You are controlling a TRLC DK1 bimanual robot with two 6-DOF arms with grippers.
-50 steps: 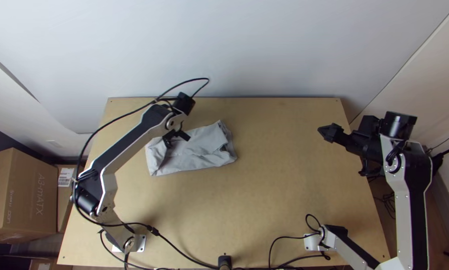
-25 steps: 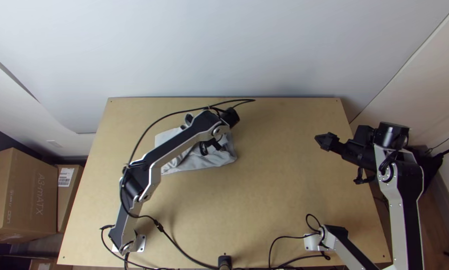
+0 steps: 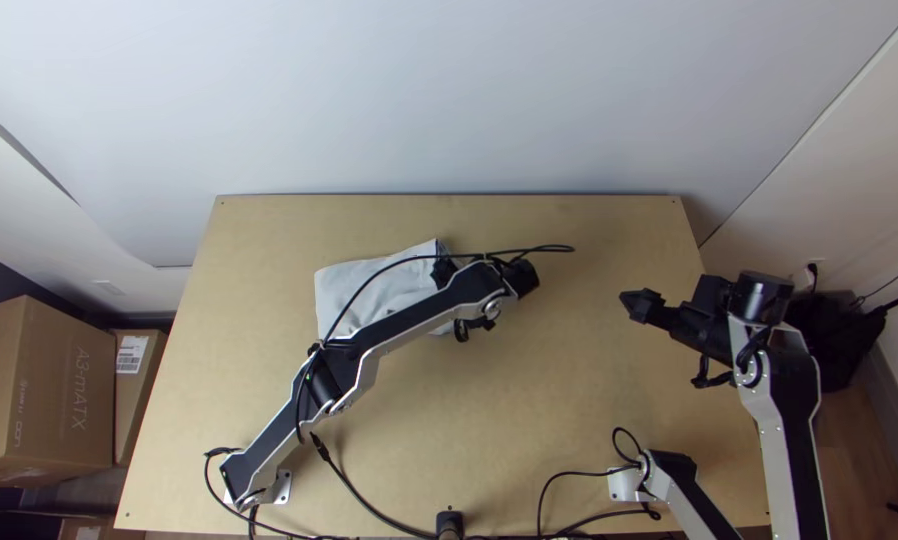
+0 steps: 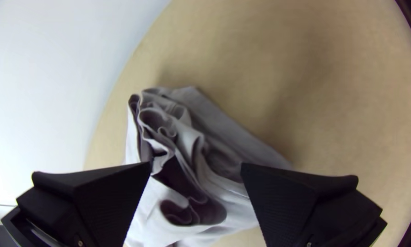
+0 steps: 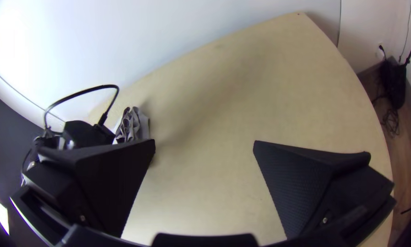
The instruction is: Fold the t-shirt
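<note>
The light grey t-shirt (image 3: 394,295) lies folded into a compact bundle left of the table's middle, partly under the left arm. At its right end is my left gripper (image 3: 445,270), and its link hides part of the cloth. In the left wrist view, my left gripper (image 4: 196,167) stands open over the layered, rumpled end of the shirt (image 4: 233,142). My right gripper (image 3: 641,304) is above the table's right side, well away from the cloth. In the right wrist view, my right gripper (image 5: 204,142) is open with nothing between its fingers; the shirt's end (image 5: 139,126) appears beyond.
The wooden table (image 3: 559,390) has bare surface between the shirt and the right gripper. A white wall (image 3: 449,100) stands along its far edge. The left arm's black cable (image 3: 369,285) loops above the shirt. Cardboard boxes (image 3: 44,390) are off the left side.
My left gripper has moved right, from the shirt's left part to its right end. The shirt's left edge lies somewhat farther right than before. My right gripper has shifted slightly left and nearer the table's front.
</note>
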